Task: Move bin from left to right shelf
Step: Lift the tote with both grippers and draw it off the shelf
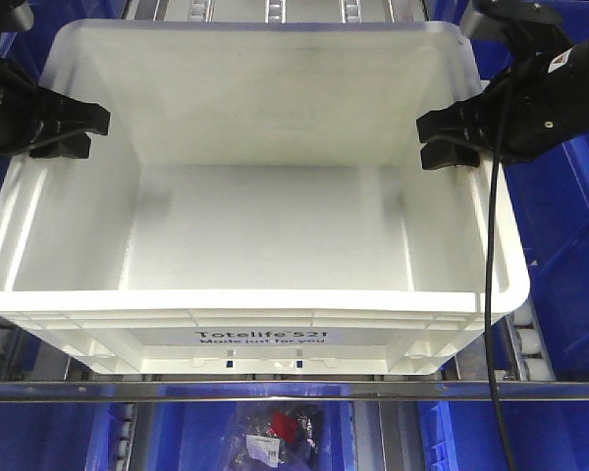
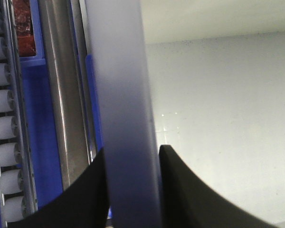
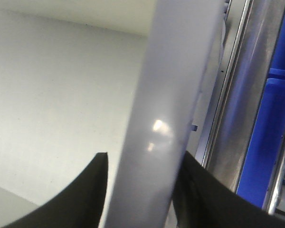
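Note:
The white bin [image 1: 275, 245], printed "Totelife 521", fills the middle of the front view and holds nothing. My left gripper [image 1: 74, 128] straddles its left rim, and my right gripper [image 1: 447, 132] straddles its right rim. In the left wrist view the bin's rim [image 2: 126, 95] runs between the black fingers [image 2: 85, 194] of my left gripper [image 2: 133, 149], which is shut on it. In the right wrist view the rim [image 3: 171, 95] is pinched the same way by my right gripper [image 3: 143, 156]. A roller shelf with a steel front bar [image 1: 294, 390] lies under the bin. I cannot tell whether it is the right shelf.
Blue bins stand close on both sides [image 1: 569, 245] [image 1: 0, 432]. Roller rails [image 2: 2, 99] and a steel upright [image 2: 57, 95] run just outside the left rim, and a steel rail [image 3: 247, 95] runs outside the right one. A black cable [image 1: 491, 294] hangs from the right arm. A bag [image 1: 275, 432] lies on the level below.

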You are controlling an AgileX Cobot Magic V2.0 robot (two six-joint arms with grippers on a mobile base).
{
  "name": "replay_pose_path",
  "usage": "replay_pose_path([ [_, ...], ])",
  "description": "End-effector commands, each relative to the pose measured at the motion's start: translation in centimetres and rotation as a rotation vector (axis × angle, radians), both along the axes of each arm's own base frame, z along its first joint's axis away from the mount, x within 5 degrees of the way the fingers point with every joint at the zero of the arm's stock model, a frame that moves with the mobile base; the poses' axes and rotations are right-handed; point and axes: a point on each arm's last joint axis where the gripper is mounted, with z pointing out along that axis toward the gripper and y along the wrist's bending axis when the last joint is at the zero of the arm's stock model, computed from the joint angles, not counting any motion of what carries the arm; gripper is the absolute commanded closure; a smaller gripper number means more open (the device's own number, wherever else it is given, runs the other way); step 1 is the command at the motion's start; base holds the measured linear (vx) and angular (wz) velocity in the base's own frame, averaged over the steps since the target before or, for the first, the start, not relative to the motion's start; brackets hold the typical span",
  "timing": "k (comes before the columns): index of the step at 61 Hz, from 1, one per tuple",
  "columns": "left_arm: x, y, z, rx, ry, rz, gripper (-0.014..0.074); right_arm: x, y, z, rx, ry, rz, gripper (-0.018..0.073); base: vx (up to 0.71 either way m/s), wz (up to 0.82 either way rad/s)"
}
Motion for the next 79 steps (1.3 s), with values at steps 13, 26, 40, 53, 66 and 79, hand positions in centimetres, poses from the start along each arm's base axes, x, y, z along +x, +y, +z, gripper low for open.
replay_pose_path([
  [13, -1.9, 0.2, 4.3, -0.033, -0.192, -0.017, 0.0605, -1.5, -0.5, 4.3, 0.039, -0.186, -0.019, 0.0564, 0.0, 0.0],
  [26, -2.0, 0.2, 4.4, -0.033, -0.196, -0.017, 0.0605, -1.6, -0.5, 4.4, 0.04, -0.188, -0.019, 0.0564, 0.0, 0.0],
  [40, -1.8, 0.2, 4.6, -0.039, -0.227, -0.012, 0.0605, -1.5, -0.5, 4.5, 0.041, -0.196, -0.022, 0.0564, 0.0, 0.0],
  [53, -1.8, 0.2, 4.6, -0.039, -0.228, -0.012, 0.0605, -1.6, -0.5, 4.4, 0.04, -0.189, -0.019, 0.0564, 0.0, 0.0],
  [66, -1.8, 0.2, 4.6, -0.039, -0.228, -0.012, 0.0605, -1.6, -0.5, 4.4, 0.04, -0.189, -0.019, 0.0564, 0.0, 0.0],
  [79, -1.8, 0.2, 4.6, -0.039, -0.228, -0.012, 0.0605, -1.6, -0.5, 4.4, 0.04, -0.189, -0.019, 0.0564, 0.0, 0.0],
])
